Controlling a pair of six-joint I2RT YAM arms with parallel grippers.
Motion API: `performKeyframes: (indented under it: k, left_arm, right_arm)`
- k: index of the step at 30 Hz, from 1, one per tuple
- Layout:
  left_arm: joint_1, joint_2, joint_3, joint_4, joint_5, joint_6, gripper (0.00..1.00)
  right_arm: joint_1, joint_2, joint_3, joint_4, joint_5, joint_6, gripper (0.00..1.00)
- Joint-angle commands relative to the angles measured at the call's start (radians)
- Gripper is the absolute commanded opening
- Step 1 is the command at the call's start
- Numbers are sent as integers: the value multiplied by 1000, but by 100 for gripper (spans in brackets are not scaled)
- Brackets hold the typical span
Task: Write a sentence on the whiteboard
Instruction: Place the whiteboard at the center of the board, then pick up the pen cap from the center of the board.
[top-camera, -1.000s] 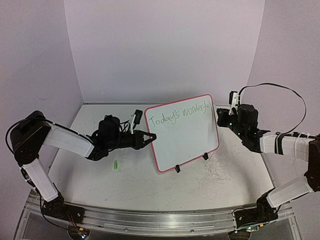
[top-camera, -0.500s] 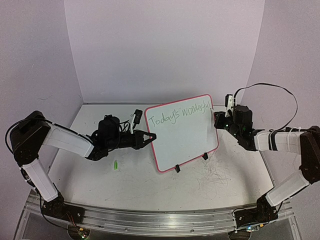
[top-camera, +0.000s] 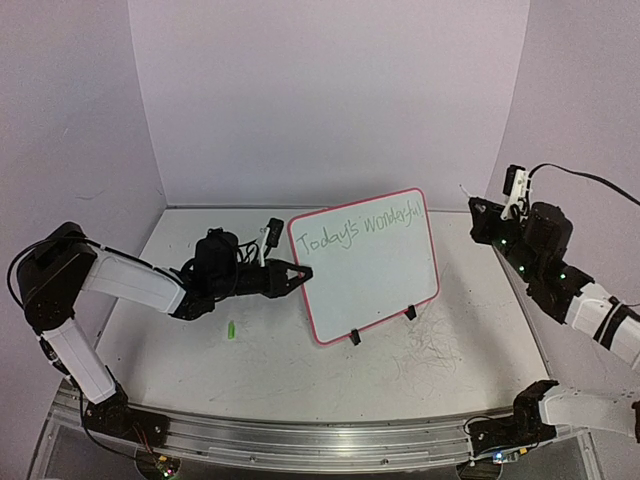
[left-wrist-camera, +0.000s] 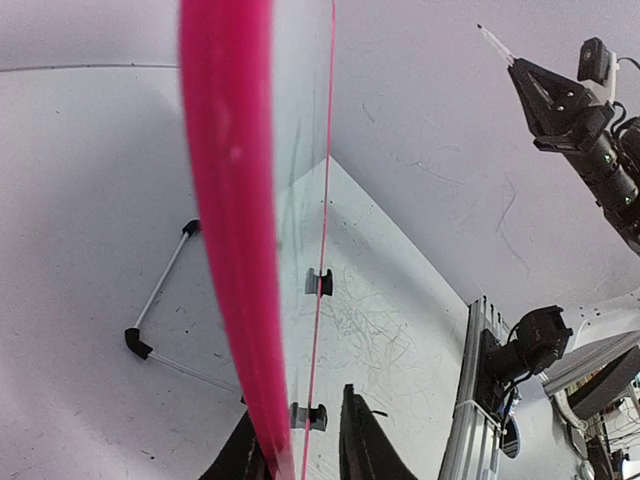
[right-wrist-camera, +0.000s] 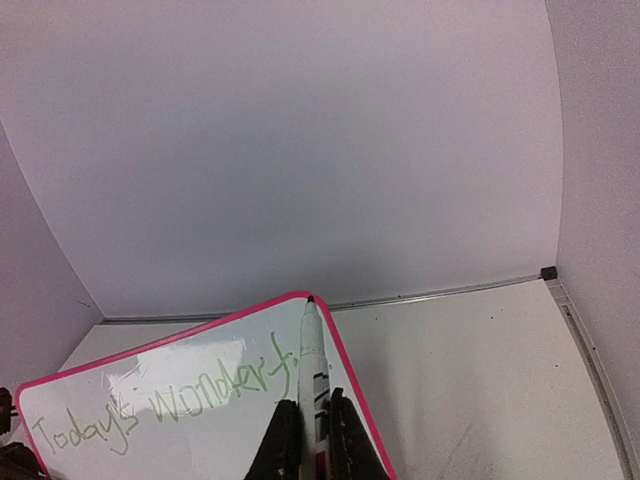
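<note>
The whiteboard (top-camera: 372, 275), white with a red-pink rim, stands tilted on two black clip feet at mid table. The sentence (top-camera: 360, 228) "Today's wonderful" runs in green along its top; it also shows in the right wrist view (right-wrist-camera: 160, 405). My left gripper (top-camera: 303, 272) is shut on the board's left edge; the pink rim (left-wrist-camera: 225, 200) sits between my fingers (left-wrist-camera: 365, 445). My right gripper (top-camera: 484, 215) is raised to the right of the board, clear of it, and shut on a white marker (right-wrist-camera: 312, 350) whose tip points up and left.
A small green cap (top-camera: 231, 329) lies on the table in front of my left arm. Old scribbles (top-camera: 430, 345) mark the grey tabletop right of the board. A thin wire stand (left-wrist-camera: 160, 295) lies behind the board. Walls enclose three sides; a metal rail (top-camera: 300, 440) runs along the front.
</note>
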Motion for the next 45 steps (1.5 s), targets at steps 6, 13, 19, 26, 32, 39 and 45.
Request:
performKeyframes:
  k: [6, 13, 19, 26, 32, 39, 45]
  left_arm:
    - [1, -189, -17, -67, -60, 37, 54]
    - [2, -423, -161, -185, -159, 7, 86]
    - [1, -661, -273, -396, -280, -94, 91]
    - [1, -813, -222, -900, -506, -269, 86]
    - [1, -624, -119, -1115, -508, -289, 76]
    - [1, -388, -15, -1143, -547, -252, 60]
    - [1, -193, 67, -1141, -583, -204, 48]
  right_arm:
    - [-3, -63, 14, -174, -75, -64, 0]
    - [-2, -88, 18, -187, -142, -38, 0]
    - [-2, -94, 7, -195, -190, -20, 0]
    - [-2, -87, 4, -199, -241, -8, 0]
    - [-2, -41, 16, -193, -332, 1, 0]
    - [2, -39, -11, -185, -378, 21, 0]
    - [5, -48, -25, -183, -382, 16, 0]
